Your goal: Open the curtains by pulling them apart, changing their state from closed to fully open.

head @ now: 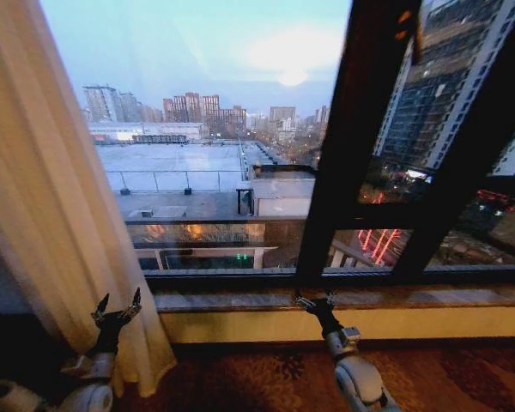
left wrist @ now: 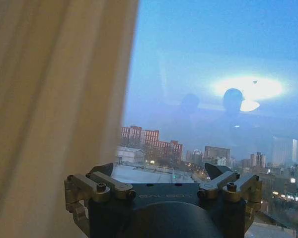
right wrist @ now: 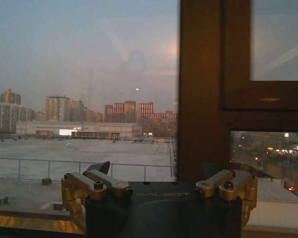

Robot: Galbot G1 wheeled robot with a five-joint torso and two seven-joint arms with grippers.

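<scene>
One cream pleated curtain (head: 43,197) hangs bunched at the left edge of the window, its hem reaching the floor. My left gripper (head: 118,302) is held low in front of that panel's lower right edge, fingers spread open and holding nothing. In the left wrist view the curtain (left wrist: 49,109) hangs just beside the open left gripper (left wrist: 159,171), apart from its fingertips. My right gripper (head: 316,300) is open at sill height, in front of the dark window post. The right wrist view shows the right gripper (right wrist: 156,168) open and facing bare glass and that post (right wrist: 201,89).
Bare window glass (head: 206,129) spans the middle, with a city view beyond. A thick dark window frame (head: 352,146) leans across the right half. A stone sill (head: 429,296) runs below the glass, above a yellow wall band. Patterned carpet (head: 266,369) covers the floor.
</scene>
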